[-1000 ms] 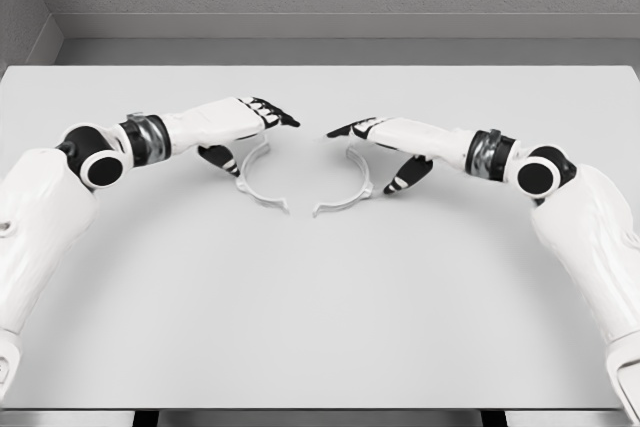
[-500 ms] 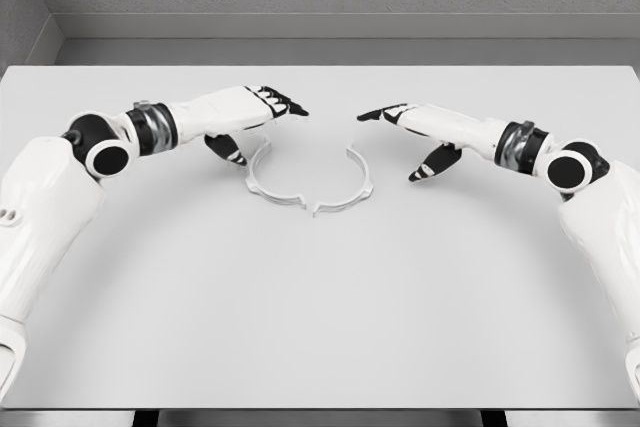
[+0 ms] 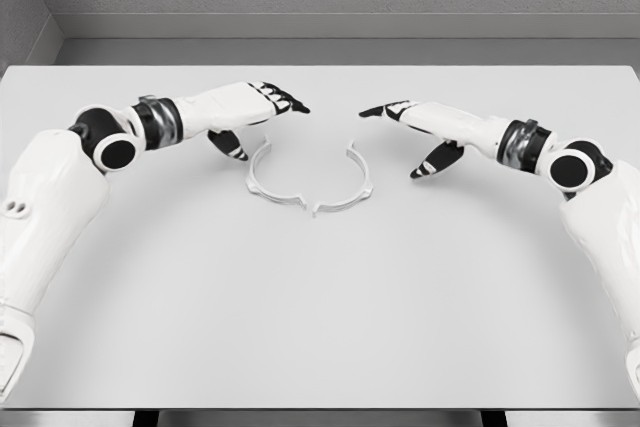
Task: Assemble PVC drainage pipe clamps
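Head view: the two white clamp halves lie flat on the grey counter [image 3: 320, 327], a little above the middle of the frame. The left clamp half [image 3: 262, 179] curves from the upper left down to the centre; the right clamp half [image 3: 352, 187] mirrors it. Their lower ends meet or nearly touch at the bottom of the ring, near the frame's centre, while the upper ends stand apart, leaving the ring open toward the top of the frame.

The left hand [image 3: 262, 102] hovers in the upper left of centre, fingers extended and relaxed, holding nothing, with its thumb hanging just beside the outer curve of the left half. The right hand [image 3: 415, 119] sits to the upper right of centre, equally released, its thumb pointing down but further from its half than the left thumb is from its own.

Each half lies below and inward of its own hand, so the relation that matters is the top gap. Closing it likely calls for both hands to press the upper ends inward toward each other. The left hand is the nearer to contact. Whether the lower joint is actually latched cannot be told.
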Action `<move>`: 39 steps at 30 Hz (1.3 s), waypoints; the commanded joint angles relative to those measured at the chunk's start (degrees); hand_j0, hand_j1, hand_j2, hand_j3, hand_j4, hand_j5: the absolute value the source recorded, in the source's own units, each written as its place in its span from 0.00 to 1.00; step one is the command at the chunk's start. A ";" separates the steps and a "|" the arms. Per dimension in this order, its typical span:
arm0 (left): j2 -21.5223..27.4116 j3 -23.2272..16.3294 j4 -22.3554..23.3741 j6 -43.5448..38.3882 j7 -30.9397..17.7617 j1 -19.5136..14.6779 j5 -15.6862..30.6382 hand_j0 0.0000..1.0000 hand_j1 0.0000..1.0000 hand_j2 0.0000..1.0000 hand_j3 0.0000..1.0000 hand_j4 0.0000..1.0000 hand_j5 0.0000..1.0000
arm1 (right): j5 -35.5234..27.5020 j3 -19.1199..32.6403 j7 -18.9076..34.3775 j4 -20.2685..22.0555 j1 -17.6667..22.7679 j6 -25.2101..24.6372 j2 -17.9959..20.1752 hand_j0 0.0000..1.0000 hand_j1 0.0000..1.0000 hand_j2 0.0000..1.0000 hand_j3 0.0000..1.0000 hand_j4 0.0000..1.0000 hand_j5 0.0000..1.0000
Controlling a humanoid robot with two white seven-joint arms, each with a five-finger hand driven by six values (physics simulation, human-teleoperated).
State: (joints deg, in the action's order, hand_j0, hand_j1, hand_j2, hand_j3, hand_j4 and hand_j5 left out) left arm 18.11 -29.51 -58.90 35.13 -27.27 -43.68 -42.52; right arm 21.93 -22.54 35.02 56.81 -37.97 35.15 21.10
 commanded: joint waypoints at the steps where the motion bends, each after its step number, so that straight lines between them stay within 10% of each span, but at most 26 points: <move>1: -0.53 0.07 0.28 -0.13 0.03 0.00 0.33 1.00 1.00 1.00 1.00 1.00 1.00 | -0.49 0.39 -0.02 0.06 -0.09 -0.15 0.00 1.00 1.00 1.00 1.00 1.00 1.00; 39: -1.33 -0.20 3.27 -0.13 0.29 -1.76 -3.98 1.00 1.00 1.00 1.00 1.00 1.00 | -0.66 4.61 -0.02 -0.12 0.09 -0.15 1.84 1.00 1.00 1.00 1.00 1.00 1.00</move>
State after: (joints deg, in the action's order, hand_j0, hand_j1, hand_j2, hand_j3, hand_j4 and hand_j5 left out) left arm 17.07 -29.68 -55.61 35.13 -27.02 -45.44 -46.75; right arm 21.66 -17.99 35.03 56.66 -37.88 35.16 22.91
